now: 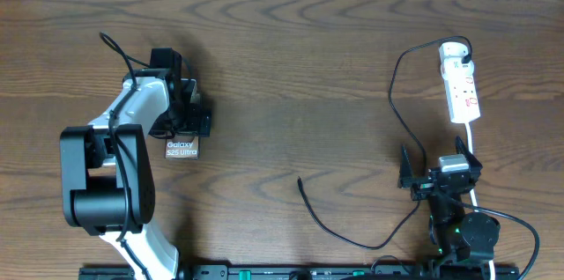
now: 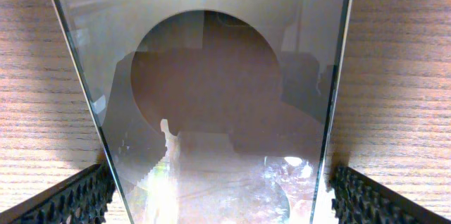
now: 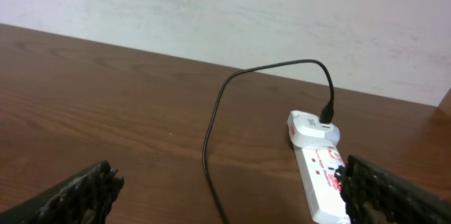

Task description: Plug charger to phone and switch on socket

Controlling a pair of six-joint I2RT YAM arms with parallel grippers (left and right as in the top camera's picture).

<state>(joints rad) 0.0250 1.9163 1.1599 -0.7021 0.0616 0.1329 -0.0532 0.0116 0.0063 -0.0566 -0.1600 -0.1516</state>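
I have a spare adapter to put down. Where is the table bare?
Bare wood lies between the phone, under the left gripper, and the charger cable, and along the far edge. The right side is crowded: socket strip, cable loops, right gripper.

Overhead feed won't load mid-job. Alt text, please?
The left gripper, open, covers the phone at left, only its lettered end showing. At right, the charger is plugged into the far end of the white socket; its cable loops to a loose tip at centre. The open right gripper sits short of the socket.
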